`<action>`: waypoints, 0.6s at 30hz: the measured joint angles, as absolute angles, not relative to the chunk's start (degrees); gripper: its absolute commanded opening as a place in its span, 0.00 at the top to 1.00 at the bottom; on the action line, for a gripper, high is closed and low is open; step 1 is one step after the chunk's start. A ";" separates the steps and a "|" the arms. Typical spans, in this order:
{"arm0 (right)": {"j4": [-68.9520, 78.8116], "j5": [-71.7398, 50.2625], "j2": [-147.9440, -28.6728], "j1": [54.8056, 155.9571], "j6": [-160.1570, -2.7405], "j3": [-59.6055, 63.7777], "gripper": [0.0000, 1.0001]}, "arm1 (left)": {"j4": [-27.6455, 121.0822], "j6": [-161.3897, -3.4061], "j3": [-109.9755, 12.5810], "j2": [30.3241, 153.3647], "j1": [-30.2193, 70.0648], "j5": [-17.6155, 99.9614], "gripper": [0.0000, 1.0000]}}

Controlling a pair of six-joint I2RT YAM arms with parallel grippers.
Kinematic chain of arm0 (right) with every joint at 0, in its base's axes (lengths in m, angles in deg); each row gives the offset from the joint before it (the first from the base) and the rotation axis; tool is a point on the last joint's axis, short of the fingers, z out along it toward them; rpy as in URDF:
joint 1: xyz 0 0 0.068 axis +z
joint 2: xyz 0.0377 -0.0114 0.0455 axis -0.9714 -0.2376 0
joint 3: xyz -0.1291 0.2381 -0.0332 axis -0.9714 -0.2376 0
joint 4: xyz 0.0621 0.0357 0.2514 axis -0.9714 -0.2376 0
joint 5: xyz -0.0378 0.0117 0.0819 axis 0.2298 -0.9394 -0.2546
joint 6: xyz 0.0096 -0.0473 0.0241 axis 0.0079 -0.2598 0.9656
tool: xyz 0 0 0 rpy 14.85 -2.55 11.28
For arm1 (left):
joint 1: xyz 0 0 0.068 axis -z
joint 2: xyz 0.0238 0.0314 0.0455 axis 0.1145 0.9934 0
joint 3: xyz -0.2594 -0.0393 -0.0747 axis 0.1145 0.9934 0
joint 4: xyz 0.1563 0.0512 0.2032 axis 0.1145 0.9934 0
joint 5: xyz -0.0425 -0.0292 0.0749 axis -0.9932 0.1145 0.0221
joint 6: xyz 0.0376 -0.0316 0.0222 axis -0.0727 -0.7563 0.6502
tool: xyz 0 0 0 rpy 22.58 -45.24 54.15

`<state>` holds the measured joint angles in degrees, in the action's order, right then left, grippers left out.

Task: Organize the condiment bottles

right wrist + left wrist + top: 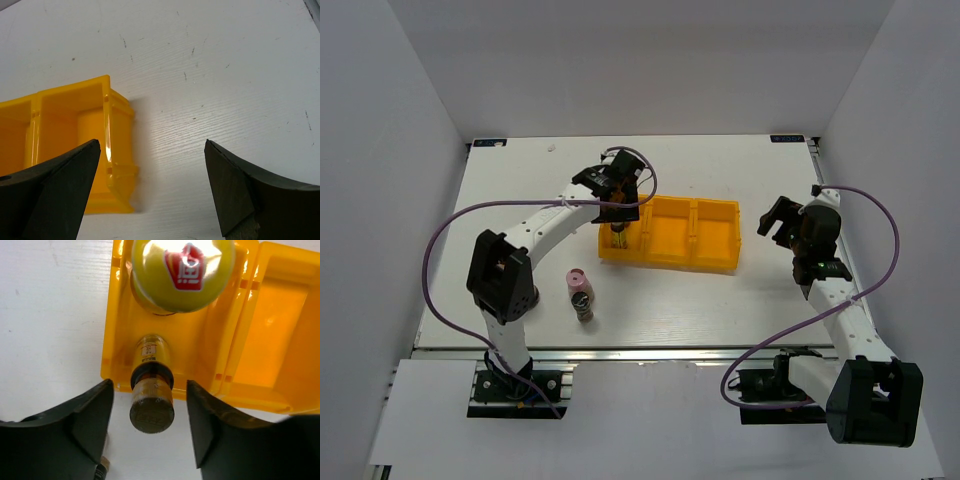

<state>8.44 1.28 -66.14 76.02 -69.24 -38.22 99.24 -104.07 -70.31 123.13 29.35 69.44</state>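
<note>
Overhead, the left gripper hangs over the left compartment of the yellow tray; a pink-capped bottle sits on the table just near-left of the tray; the right gripper hovers right of it. From the left wrist, the jaws stand apart, touching nothing; a slim bottle lies between them, and a yellow-capped bottle stands farther in. From the right wrist, the jaws gape wide, empty.

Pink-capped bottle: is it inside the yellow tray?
No, the pink-capped bottle sits on the white table, outside the yellow tray.
</note>
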 measured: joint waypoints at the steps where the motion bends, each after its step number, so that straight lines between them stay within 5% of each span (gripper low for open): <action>1: 8.42 1.28 -66.14 76.02 -69.24 -38.17 0.11 | 99.26 -104.12 -70.50 123.11 29.41 69.58 0.20; 2: 8.42 1.28 -66.14 76.02 -69.24 -38.11 0.11 | 99.32 -104.12 -70.79 123.11 29.48 69.66 0.02; 11: 8.46 1.26 -66.08 76.02 -69.24 -38.06 0.11 | 101.25 -105.01 -70.81 119.64 29.56 72.44 0.02; 18: 8.38 1.20 -66.08 76.02 -69.22 -37.67 0.11 | 104.96 -110.13 -63.77 103.77 29.26 79.76 0.02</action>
